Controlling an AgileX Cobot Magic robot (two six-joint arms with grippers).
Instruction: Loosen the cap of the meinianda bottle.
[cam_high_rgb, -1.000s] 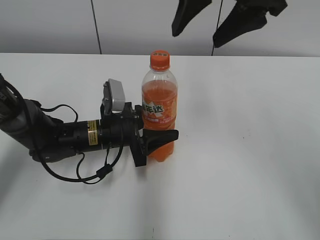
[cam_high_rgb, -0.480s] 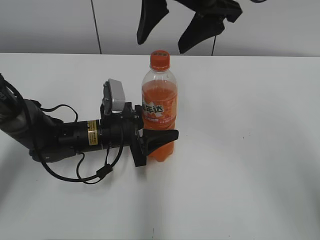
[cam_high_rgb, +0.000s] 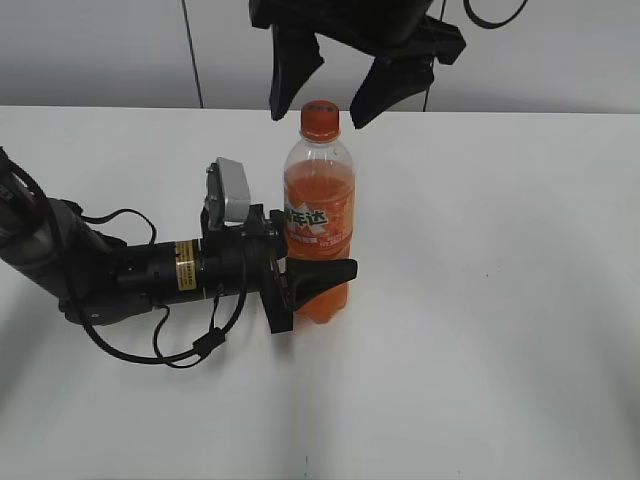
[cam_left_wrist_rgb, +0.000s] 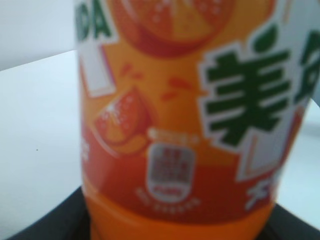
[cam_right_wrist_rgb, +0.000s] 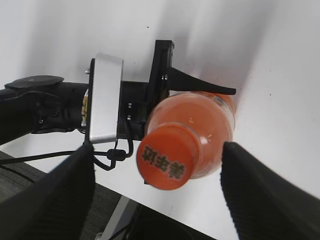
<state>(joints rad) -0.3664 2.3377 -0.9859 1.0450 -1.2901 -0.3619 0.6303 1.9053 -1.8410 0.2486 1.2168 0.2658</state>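
The meinianda bottle (cam_high_rgb: 320, 215) stands upright in the middle of the white table, its orange cap (cam_high_rgb: 320, 122) on top. My left gripper (cam_high_rgb: 318, 282) lies low on the table and is shut on the bottle's lower body; in the left wrist view the label (cam_left_wrist_rgb: 175, 125) fills the frame between the dark fingers (cam_left_wrist_rgb: 45, 222). My right gripper (cam_high_rgb: 316, 112) hangs over the bottle, open. Its two black fingers (cam_high_rgb: 290, 70) straddle the cap without touching it. From the right wrist the cap (cam_right_wrist_rgb: 165, 156) sits between the fingers (cam_right_wrist_rgb: 55, 195), apart from both.
The left arm (cam_high_rgb: 110, 275) and its looped cable (cam_high_rgb: 195, 345) lie across the table's left side. A pale wall (cam_high_rgb: 100, 50) runs behind the table. Under the table's near edge the right wrist view shows dark floor (cam_right_wrist_rgb: 165, 227).
My right gripper has come down and to the left, from the upper right to a place over the cap. The left gripper and the bottle have not moved.
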